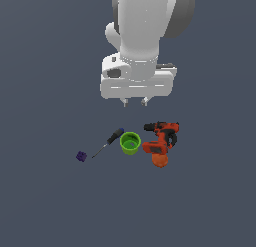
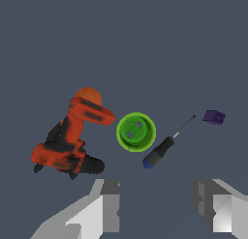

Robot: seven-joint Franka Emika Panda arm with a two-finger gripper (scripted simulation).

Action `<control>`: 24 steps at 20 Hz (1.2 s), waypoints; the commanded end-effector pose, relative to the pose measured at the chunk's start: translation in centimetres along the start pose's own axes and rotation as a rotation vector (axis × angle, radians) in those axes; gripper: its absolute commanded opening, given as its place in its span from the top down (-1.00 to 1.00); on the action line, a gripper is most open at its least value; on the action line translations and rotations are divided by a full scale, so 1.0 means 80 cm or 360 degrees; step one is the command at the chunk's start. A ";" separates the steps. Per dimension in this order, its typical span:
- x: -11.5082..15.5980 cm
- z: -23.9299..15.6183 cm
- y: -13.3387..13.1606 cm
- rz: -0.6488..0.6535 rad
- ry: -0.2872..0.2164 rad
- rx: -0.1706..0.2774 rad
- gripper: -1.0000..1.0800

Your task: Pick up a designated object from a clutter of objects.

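I see the pincer (image 1: pixel 134 102) released, hanging in the upper middle of the frame; the arm is cut off at the top. The cup (image 1: pixel 130 143) stands at center between the drill (image 1: pixel 161 141) and the screwdriver (image 1: pixel 109 142). The cube (image 1: pixel 81 156) is too small to make out well.

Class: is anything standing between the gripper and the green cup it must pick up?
Nothing visible. The open gripper hangs above the green cup. The drill and the screwdriver flank the cup closely, without covering it.
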State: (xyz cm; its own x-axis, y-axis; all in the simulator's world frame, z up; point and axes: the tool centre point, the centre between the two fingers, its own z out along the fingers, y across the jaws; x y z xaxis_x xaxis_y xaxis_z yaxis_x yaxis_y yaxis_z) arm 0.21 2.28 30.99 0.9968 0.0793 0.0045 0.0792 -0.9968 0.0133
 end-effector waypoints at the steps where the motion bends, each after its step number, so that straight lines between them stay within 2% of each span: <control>1: 0.000 0.000 0.000 -0.0002 0.0000 -0.0001 -0.23; 7: 0.004 0.008 0.000 0.0029 -0.0030 0.0009 -0.23; 13: 0.015 0.030 -0.002 0.0108 -0.0108 0.0031 -0.23; 18: 0.027 0.062 -0.004 0.0215 -0.0215 0.0057 -0.23; 24: 0.043 0.116 -0.009 0.0383 -0.0388 0.0088 -0.23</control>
State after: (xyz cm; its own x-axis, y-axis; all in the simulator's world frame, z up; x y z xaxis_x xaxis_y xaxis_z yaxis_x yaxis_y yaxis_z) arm 3.36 3.02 22.89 0.9689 -0.1306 -0.2100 -0.1369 -0.9905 -0.0155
